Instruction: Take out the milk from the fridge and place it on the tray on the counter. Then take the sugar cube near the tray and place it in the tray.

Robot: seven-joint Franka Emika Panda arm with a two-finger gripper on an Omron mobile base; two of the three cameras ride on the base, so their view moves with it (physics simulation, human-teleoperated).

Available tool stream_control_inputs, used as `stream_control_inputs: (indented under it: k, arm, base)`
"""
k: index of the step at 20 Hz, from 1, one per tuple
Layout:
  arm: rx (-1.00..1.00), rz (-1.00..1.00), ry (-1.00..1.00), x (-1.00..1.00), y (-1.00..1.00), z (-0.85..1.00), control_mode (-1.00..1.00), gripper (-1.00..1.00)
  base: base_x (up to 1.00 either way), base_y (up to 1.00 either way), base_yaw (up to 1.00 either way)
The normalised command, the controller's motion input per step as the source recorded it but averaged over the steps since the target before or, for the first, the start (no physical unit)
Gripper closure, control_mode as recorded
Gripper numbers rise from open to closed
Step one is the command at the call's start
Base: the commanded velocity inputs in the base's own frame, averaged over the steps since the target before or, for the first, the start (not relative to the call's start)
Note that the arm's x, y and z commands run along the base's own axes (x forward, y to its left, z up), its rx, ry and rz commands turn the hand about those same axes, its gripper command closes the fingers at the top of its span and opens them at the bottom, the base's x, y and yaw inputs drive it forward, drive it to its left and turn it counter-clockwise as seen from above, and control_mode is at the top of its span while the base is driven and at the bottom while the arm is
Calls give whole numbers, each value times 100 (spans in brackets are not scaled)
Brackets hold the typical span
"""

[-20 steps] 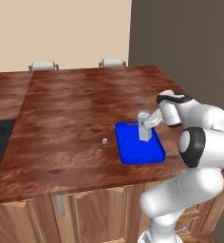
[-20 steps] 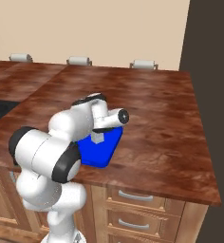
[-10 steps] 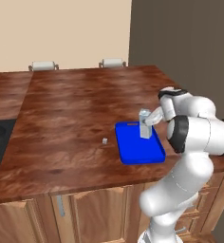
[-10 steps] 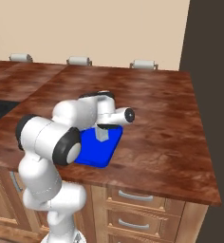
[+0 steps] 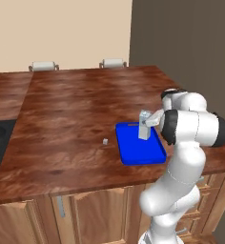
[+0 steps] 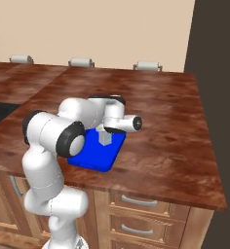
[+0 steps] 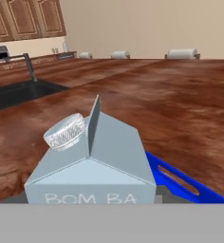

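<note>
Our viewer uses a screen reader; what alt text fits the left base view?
A milk carton stands upright on a blue tray on a wooden counter, with the white robot arm reaching to it from the right. A tiny sugar cube lies left of the tray.

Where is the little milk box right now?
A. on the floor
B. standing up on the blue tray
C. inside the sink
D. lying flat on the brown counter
B: the milk stands upright on the blue tray, which sits on the wooden counter.
</note>
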Motion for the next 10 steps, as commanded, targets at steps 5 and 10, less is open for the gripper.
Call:
stream_control_inputs:
  k: [5, 10]
  arm:
    - [0, 0, 0, 21, 0, -15, -100, 100]
    - [0, 0, 0, 18, 0, -21, -100, 100]
  base:
    - [0, 0, 0]
    - [0, 0, 0]
